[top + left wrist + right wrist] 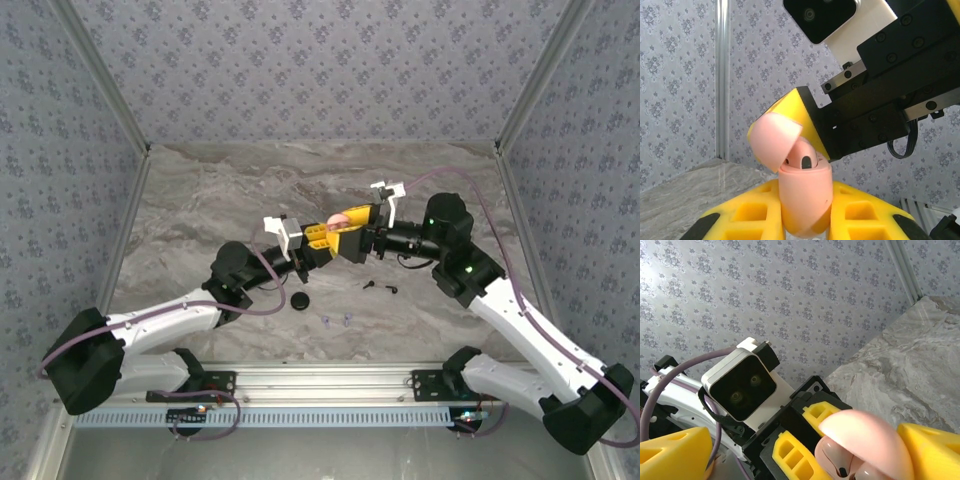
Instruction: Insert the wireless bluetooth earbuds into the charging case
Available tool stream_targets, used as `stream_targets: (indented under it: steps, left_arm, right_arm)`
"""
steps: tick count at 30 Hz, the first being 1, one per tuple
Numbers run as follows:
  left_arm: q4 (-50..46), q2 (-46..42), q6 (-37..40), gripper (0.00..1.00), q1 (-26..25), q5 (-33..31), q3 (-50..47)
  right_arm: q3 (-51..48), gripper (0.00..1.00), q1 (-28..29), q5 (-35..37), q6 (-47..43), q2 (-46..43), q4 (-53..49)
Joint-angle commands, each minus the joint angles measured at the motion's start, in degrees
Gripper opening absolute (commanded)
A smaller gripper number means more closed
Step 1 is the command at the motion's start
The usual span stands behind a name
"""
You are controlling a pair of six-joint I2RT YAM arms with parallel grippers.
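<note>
My yellow fingers clamp a rounded pink plastic charging case upright. Its hinged lid is tipped open leftward, showing a dark oval inside. The other arm's yellow fingertip sits just behind the lid.

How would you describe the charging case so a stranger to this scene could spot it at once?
Start at the marble table and look just above its middle. The left gripper clamps an egg-shaped charging case there, lid tipped open. It alone is pink and held up; the black disc and tiny earbuds lie on the table.
</note>
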Motion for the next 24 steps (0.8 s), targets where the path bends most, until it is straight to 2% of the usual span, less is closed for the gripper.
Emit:
stream_targets:
  steps: [1, 8, 10, 12, 14, 16, 19, 24]
  left_arm:
    - [-1.10, 0.30, 0.12, 0.00, 0.13, -1.44, 1.13]
    - [-1.34, 0.44, -0.10, 0.00, 0.20, -1.71, 1.19]
    - [-2.41, 0.33, -0.57, 0.00, 0.22, -3.32, 1.30]
    - [-6.77, -0.05, -1.34, 0.00, 0.89, -5.49, 2.45]
    - [-13.14, -0.23, -3.79, 0.00, 3.56, -5.09, 4.55]
    - [-16.58, 0.24, -7.27, 0.00, 7.20, -2.86, 5.48]
    - [-18.76, 1.35, -11.81, 0.00, 11.95, -1.18, 4.89]
    - [-26.30, 5.91, -14.75, 0.00, 17.70, 0.02, 6.60]
  right_arm:
    - [1.13, 0.96, 0.84, -0.46, -1.86, -2.44, 0.26]
    - [1.66, 0.96, 0.84, 2.19, -3.51, -2.20, -3.13]
    - [3.01, 0.97, 0.79, 6.56, -5.72, -2.08, -7.82]
    - [5.74, 0.98, 0.84, 15.97, -8.85, -1.68, -16.17]
    - [9.65, 0.98, 0.47, 26.87, -11.13, -0.33, -25.95]
    - [10.91, 0.98, -0.78, 32.17, -11.37, 0.35, -30.36]
    - [8.41, 1.00, -2.98, 34.15, -9.77, -1.47, -29.62]
    - [4.55, 1.00, -5.92, 37.01, -7.84, -4.30, -31.00]
